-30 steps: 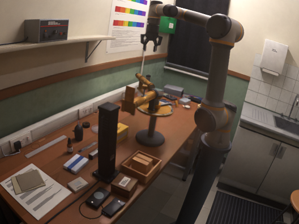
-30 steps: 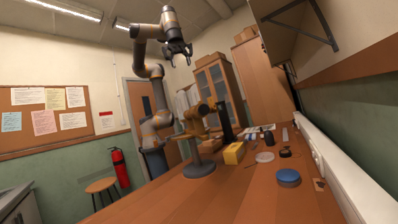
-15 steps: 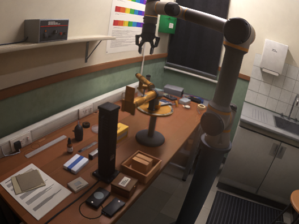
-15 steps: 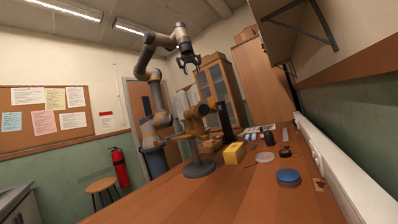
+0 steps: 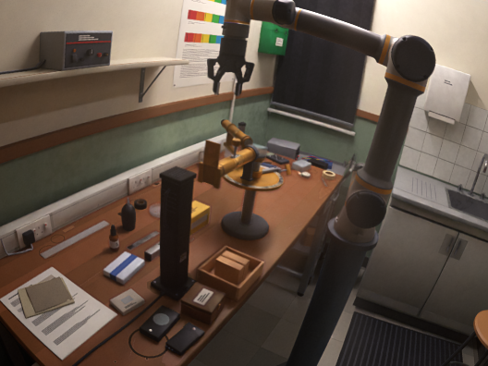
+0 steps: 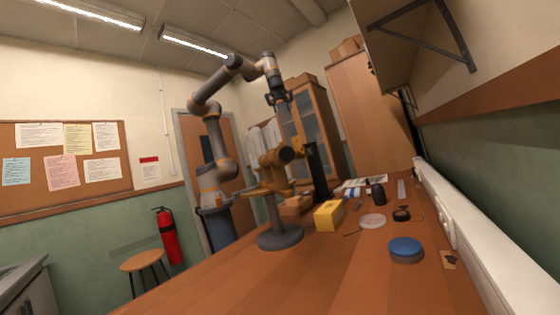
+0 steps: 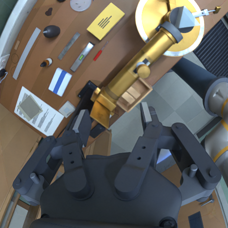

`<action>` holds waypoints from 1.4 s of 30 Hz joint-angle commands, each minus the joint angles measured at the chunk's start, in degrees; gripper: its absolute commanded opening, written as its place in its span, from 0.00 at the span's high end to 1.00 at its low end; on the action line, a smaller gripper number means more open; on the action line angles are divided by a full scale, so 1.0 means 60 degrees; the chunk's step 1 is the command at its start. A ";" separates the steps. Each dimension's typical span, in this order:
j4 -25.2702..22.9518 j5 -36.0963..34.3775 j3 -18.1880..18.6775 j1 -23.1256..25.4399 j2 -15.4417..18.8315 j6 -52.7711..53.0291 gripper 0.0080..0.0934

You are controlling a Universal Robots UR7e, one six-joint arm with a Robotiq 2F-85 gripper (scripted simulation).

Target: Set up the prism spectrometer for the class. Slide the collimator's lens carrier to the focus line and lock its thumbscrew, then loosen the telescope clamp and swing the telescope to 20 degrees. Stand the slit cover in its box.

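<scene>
The brass collimator tube [image 7: 135,72] [image 5: 226,166] lies far below my gripper [image 7: 113,117] [image 5: 228,88] [image 6: 279,100], which is open and empty, high over the bench. A brass thumbscrew [image 7: 143,70] sits on the tube. The slit cover [image 7: 102,110] [image 5: 211,155] is on the tube's end. The telescope [image 5: 235,131] angles off over the round brass table [image 7: 170,27] [image 5: 254,180], which carries a grey prism [image 7: 183,17]. The clamp lever [image 7: 208,10] sticks out from the table. The wooden box [image 5: 231,270] sits near the bench's front edge.
A small dark box [image 5: 202,301] stands by the wooden one. A tall black lamp tower [image 5: 175,231] rises beside them. A yellow box [image 7: 105,20], a level, a ruler [image 5: 74,239], a bottle and papers [image 5: 57,309] lie along the bench. A shelf [image 5: 92,69] juts from the wall.
</scene>
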 commanded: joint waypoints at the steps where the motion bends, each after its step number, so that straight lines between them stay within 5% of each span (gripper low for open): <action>1: -0.0007 -0.0002 -0.0029 0.0160 0.0027 0.0165 0.34; 13: -0.0029 -0.0004 -0.0359 0.1719 0.0378 0.1732 0.34; 27: -0.0032 -0.0004 -0.0446 0.2005 0.0466 0.1990 0.34; 42: -0.0028 -0.0004 -0.0451 0.2017 0.0470 -0.0813 0.34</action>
